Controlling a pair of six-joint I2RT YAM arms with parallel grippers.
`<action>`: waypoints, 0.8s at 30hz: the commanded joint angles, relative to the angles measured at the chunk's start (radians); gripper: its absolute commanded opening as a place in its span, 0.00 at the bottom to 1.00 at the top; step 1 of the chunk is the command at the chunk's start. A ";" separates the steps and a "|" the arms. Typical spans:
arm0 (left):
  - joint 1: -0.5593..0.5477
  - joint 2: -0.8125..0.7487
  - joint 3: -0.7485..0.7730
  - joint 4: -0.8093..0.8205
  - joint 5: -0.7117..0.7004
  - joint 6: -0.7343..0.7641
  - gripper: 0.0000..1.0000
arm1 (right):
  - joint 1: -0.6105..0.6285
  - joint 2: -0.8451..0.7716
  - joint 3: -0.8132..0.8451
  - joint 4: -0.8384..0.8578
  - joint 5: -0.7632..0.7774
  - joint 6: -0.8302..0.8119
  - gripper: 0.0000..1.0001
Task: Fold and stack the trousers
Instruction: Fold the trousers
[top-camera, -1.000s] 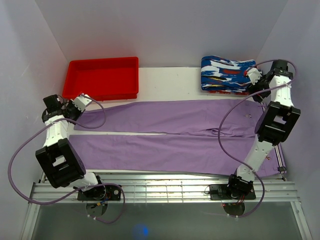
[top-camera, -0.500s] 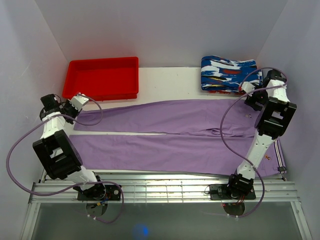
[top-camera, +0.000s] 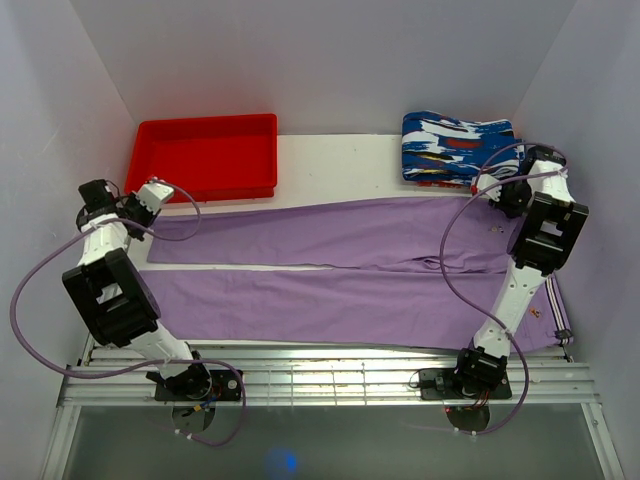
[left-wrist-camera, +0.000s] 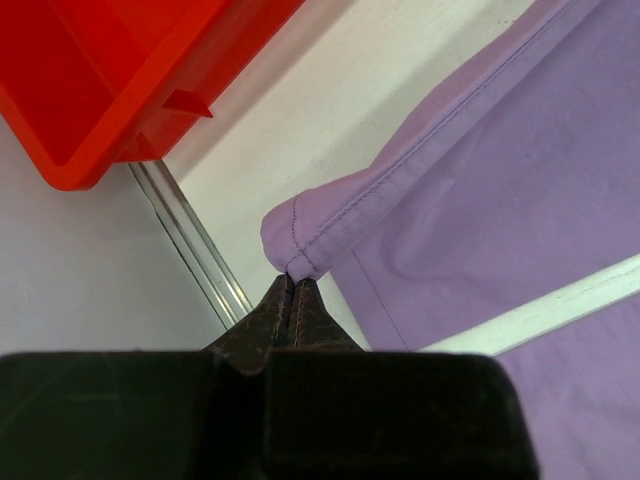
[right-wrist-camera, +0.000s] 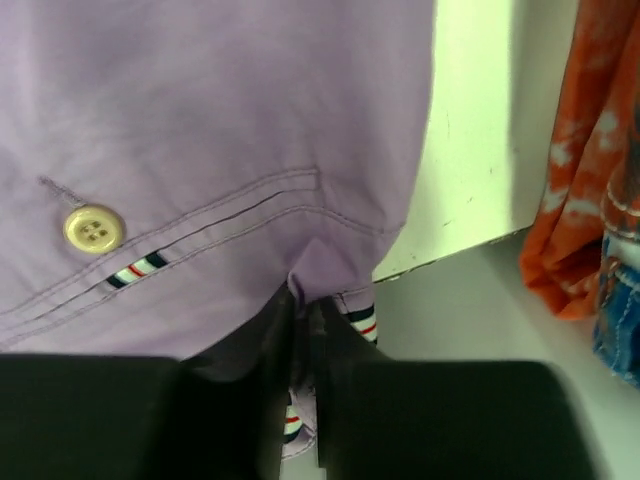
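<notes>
A: Where are the trousers (top-camera: 350, 270)?
B: Flat, just in front of the red tray (top-camera: 205, 155). Soft and floppy, so grab the corners
A: And the claws?
B: Both shut. The left gripper (left-wrist-camera: 292, 285) pinches the hem by the tray, the right gripper (right-wrist-camera: 300, 300) pinches the waist, far from it

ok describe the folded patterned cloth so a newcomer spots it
Start at the white table, where lilac cloth trousers lie spread flat. Past their waist end, at the far right corner, sits a folded cloth bundle. It alone is patterned blue, white and red.
</notes>
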 joint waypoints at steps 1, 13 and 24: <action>0.013 0.002 0.061 -0.008 -0.004 -0.026 0.00 | 0.001 -0.014 0.033 -0.053 -0.036 0.011 0.08; 0.081 -0.029 0.163 0.004 0.076 -0.144 0.00 | -0.045 -0.333 -0.056 0.051 -0.166 0.178 0.08; 0.196 -0.047 0.232 0.065 0.209 -0.307 0.00 | -0.147 -0.661 -0.344 0.287 -0.326 0.257 0.08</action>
